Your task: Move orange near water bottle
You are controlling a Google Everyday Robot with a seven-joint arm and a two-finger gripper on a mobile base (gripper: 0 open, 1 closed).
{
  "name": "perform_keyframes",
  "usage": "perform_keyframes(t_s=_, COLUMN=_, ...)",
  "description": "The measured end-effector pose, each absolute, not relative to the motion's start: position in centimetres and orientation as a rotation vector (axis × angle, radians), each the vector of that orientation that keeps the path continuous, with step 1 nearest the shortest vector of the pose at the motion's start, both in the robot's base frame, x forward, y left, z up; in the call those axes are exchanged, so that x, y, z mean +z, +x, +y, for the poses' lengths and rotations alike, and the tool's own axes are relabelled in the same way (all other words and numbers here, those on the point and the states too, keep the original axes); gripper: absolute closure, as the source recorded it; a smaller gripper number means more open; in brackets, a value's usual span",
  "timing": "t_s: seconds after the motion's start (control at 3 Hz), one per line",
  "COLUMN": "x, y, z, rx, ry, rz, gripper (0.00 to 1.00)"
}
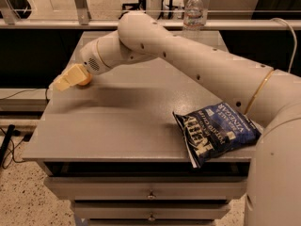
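Nearest the camera, a crumpled dark blue foil chip bag point(216, 131) lies at the front right corner of the flat grey tabletop point(117, 126), partly overhanging its edge. Two drawers with small knobs sit under the front.

Farther in, at the left edge of the tabletop, the white arm point(188, 55) reaches across from the right and ends in the pale yellow two-finger gripper point(60, 84), held low just above the surface. Its fingers point(71, 76) are wide open over a small, round, smooth-skinned orange point(86, 81), of which only a sliver shows under them. I read this as no hold yet, with the fruit by the fingertips.

At the far back, right of centre, a clear ribbed plastic water bottle point(193, 11) with a white cap stands upright, its lower part hidden behind the arm. It is well apart from the orange, diagonally across the tabletop.

The step in hand appears to be the pick-up, just starting; the carry has not begun. The next move calls for closing the fingers on the orange, then a lift clear of the surface, then a sweep back and to the right, setting the orange down just beside the bottle without the forearm knocking that tall, slim thing over.
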State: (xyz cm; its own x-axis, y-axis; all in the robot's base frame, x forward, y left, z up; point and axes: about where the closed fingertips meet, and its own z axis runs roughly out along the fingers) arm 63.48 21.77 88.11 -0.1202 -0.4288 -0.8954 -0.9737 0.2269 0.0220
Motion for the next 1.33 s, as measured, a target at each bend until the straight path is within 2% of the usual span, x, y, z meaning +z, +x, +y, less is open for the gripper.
perform_keyframes(t_s=0.33, x=86.5, y=64.4, z=21.7, rx=0.853, ry=-1.296, rz=1.717, gripper=0.16)
perform_keyframes(t_s=1.0, x=84.8, y=65.3, z=18.7, rx=0.820, ry=-1.238, rz=1.778, gripper=0.63)
perform_keyframes(t_s=1.33, x=87.0, y=65.8, z=16.0, rx=0.782, ry=-1.183, rz=1.765, gripper=0.86)
